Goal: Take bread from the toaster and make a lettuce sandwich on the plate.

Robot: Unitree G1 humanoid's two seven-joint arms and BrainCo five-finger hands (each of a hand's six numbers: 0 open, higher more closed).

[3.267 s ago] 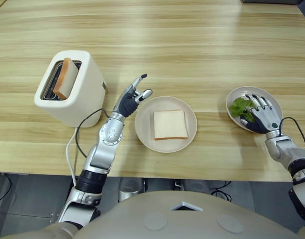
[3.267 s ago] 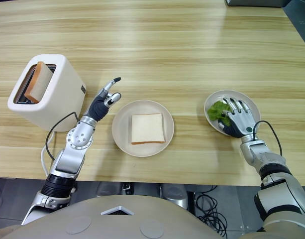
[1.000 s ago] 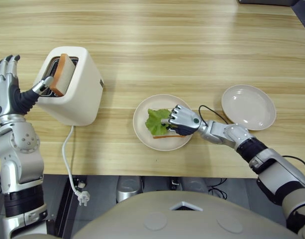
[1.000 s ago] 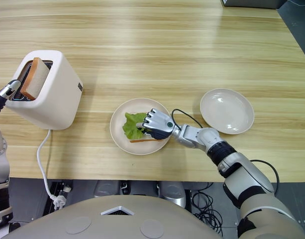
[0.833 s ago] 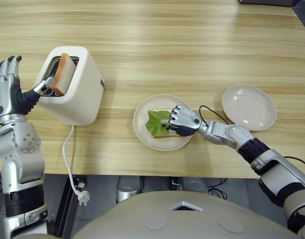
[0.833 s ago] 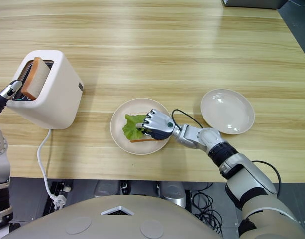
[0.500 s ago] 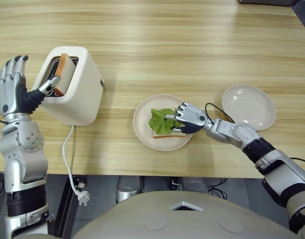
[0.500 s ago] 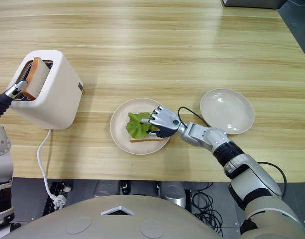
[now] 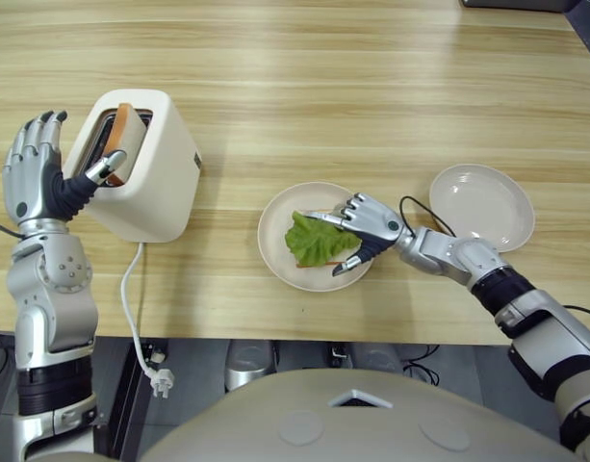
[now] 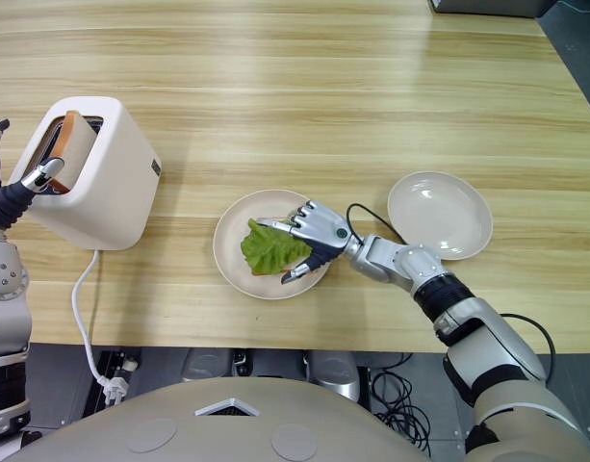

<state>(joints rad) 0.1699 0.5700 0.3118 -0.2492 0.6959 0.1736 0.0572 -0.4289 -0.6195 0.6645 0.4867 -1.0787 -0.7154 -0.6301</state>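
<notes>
Table [image 9: 371, 77] bears two plates [image 9: 271, 246] [image 9: 481, 206], one toaster [image 9: 160, 183], one lettuce [image 9: 314, 238]; left hand [image 9: 35, 178], right hand [image 9: 367, 217] open.

White toaster [image 9: 150, 183] on the table with one brown-crusted bread slice [image 9: 127, 135] upright in its slot; well right of it, round beige plate [image 9: 272, 252] bearing a flat green lettuce leaf [image 9: 312, 239].

Toaster [image 9: 158, 188] slot reachable from above, slice [image 9: 128, 135] upright inside. Left hand [image 9: 35, 181] just beside its left wall. Right hand [image 9: 370, 219], index finger and thumb out, covers the plate [image 9: 272, 252]'s right half. Open wood between toaster and plate; cord [image 9: 129, 300] trails off the front edge.
</notes>
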